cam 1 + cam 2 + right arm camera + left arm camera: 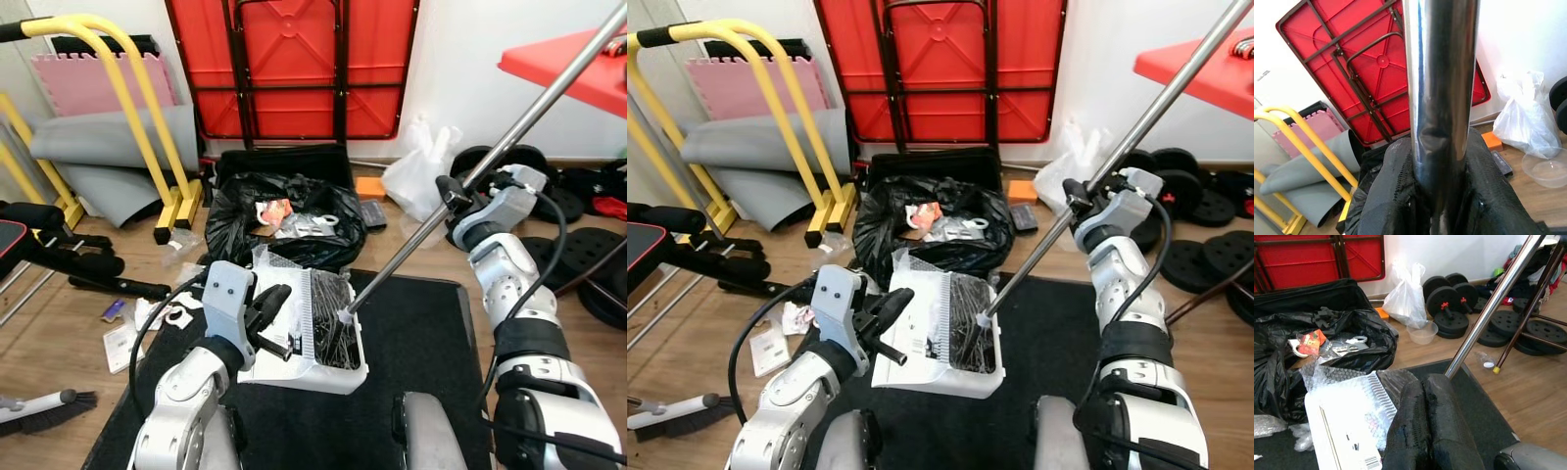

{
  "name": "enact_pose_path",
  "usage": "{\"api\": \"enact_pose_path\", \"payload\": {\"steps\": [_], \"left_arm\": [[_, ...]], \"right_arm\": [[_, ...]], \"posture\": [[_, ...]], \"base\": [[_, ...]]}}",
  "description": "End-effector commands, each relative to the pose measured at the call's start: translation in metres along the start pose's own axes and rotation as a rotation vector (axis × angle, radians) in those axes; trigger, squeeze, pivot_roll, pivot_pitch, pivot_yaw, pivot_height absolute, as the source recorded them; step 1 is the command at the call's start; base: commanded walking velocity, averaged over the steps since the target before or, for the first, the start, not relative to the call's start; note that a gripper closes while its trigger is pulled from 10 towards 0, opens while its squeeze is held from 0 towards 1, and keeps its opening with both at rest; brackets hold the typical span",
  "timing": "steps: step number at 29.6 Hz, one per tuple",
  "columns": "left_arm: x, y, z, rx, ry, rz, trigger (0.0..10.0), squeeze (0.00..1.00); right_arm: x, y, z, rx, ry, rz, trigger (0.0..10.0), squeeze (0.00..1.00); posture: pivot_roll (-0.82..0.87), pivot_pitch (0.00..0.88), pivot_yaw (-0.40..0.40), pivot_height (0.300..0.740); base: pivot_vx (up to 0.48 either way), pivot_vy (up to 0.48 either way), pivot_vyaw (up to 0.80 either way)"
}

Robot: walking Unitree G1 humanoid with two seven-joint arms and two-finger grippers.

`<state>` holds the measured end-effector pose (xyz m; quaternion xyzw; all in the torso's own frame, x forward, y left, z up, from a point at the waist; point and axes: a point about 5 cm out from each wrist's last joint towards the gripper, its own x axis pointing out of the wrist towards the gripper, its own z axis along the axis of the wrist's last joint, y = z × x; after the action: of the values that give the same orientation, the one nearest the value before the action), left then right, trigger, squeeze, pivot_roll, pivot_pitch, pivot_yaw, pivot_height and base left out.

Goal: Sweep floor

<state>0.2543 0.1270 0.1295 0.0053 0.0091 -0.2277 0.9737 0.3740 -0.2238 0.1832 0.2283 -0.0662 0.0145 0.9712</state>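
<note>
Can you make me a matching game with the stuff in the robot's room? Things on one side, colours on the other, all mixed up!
Things:
1. folded table leaning on the wall
2. rubbish bag
3. dustpan in front of the left pincer
4. pole held by the right pincer

Colours:
A. shiny silver
B. white
C. red
D. black

Pairs: 1-C, 2-D, 3-B, 4-A

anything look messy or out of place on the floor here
Yes. Paper scraps lie scattered on the wood floor left of the black mat, and a hand brush lies loose nearby. The black trash bag sags open with litter inside.
</note>
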Motion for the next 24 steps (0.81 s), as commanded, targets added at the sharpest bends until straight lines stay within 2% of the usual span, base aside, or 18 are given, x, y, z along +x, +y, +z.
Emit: {"api": "enact_pose_path", "payload": {"steps": [1,20,24], "left_arm": [[-0.0012,0.0081,0.0003,0.002,-0.003,0.120,10.0,0.00],[0.0001,0.0094,0.0022,0.001,-0.011,0.127,10.0,0.00],[0.0014,0.0086,-0.0004,0.000,0.017,0.122,10.0,0.00]], "right_arm": [[0.0036,0.0088,0.0115,0.028,-0.053,0.038,10.0,0.00],[0.0039,0.0108,0.0109,0.023,-0.049,0.045,10.0,0.00],[0.0041,0.0121,0.0099,0.021,-0.044,0.051,10.0,0.00]], "posture": [[-0.14,0.000,-0.010,0.576],[-0.14,0.000,-0.015,0.636],[-0.14,0.000,-0.017,0.651]], "base": [[0.000,0.000,0.00],[0.000,0.000,0.00],[-0.480,0.000,0.00]]}}
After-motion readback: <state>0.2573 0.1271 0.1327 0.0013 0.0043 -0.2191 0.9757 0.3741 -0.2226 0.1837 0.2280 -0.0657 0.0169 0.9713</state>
